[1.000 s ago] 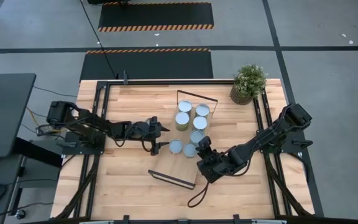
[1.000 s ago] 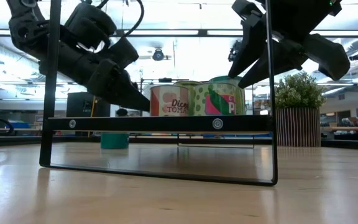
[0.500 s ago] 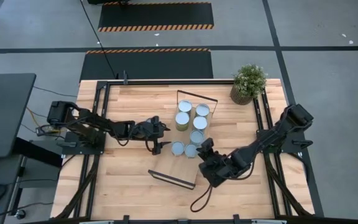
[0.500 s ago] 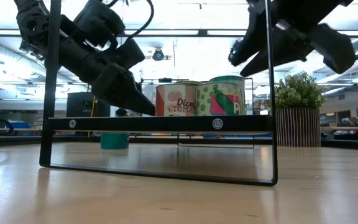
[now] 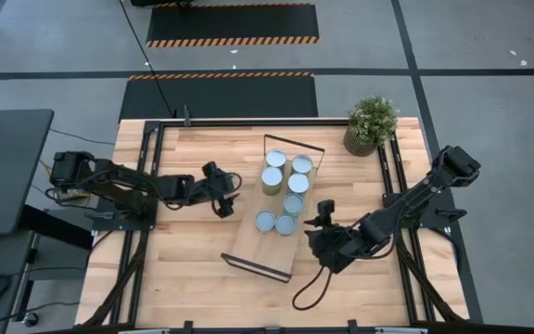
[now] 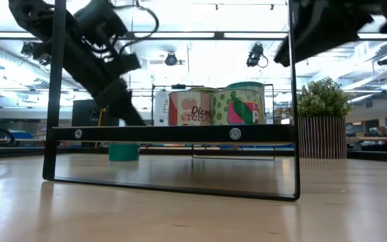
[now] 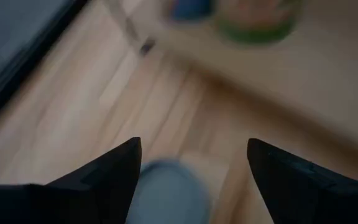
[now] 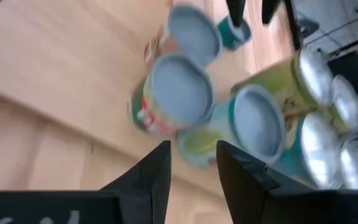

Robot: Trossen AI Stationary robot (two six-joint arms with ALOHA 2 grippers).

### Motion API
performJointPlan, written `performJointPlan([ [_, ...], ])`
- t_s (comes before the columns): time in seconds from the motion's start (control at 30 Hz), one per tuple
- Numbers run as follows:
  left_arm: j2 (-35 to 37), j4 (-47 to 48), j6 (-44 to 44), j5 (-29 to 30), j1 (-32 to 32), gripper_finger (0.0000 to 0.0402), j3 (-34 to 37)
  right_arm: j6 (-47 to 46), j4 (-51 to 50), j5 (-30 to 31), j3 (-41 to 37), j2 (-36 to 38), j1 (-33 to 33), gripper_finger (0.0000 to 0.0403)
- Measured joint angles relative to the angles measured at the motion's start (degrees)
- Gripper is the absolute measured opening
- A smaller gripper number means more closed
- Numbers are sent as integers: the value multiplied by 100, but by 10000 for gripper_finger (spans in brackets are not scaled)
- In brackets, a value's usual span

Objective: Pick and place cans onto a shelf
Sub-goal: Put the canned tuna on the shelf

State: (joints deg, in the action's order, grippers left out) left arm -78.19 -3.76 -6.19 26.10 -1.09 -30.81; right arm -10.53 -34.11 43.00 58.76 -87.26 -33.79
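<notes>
Several cans [image 5: 293, 204] with pale-blue tops stand upright on the shelf [image 5: 260, 249], a light-wood board with black wire frames at its ends. The low view shows a red-labelled can [image 6: 183, 107] and a green one [image 6: 237, 106] side by side on the board. My left gripper [image 5: 228, 200] hangs open to the left of the shelf, above a small teal can [image 6: 124, 151] that stands on the tabletop. That can's top [image 7: 169, 190] shows below the spread fingers. My right gripper [image 5: 315, 230] is part open, holds nothing, and hangs to the right of the nearest cans [image 8: 179, 93].
A potted plant [image 5: 371, 125] stands at the table's far right corner. Black rails [image 5: 146, 176] run along the table's left and right sides. Bare tabletop [image 5: 184, 269] lies near the front edge, left of the shelf. A cable [image 5: 304, 292] loops below the right arm.
My left gripper has drawn back toward the table's left edge, away from the shelf, tipping less steeply downward. My right gripper has lifted and pulled back toward the right edge, away from the cans, rolling as it went. The two nearest cans have shifted slightly to the right.
</notes>
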Motion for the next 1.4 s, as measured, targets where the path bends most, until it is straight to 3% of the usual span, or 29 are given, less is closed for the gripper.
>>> performJointPlan([
  [0.2, 37, 821, -568, -416, -347, 297, 4, -392, 934, -45, -1205, 685, -128, 135],
  [0.4, 169, 993, -621, -454, -429, 297, -35, -290, 1807, -56, -2026, 1293, -143, 135],
  [0.57, 200, 1378, -486, -498, -428, 307, -213, -206, 1916, -60, -2332, 1610, -142, 148],
  [0.87, 34, 2571, -753, -494, -470, 371, -326, 20, 2263, -58, -2504, 1674, -125, 202],
  [1.03, -299, 2173, -760, -460, -665, 386, -321, 45, 2324, -63, -2504, 1671, -82, 218],
  [1.4, -813, 1236, -203, -1081, -1111, 387, -324, 23, 2529, -109, -2502, 1665, -84, 220],
])
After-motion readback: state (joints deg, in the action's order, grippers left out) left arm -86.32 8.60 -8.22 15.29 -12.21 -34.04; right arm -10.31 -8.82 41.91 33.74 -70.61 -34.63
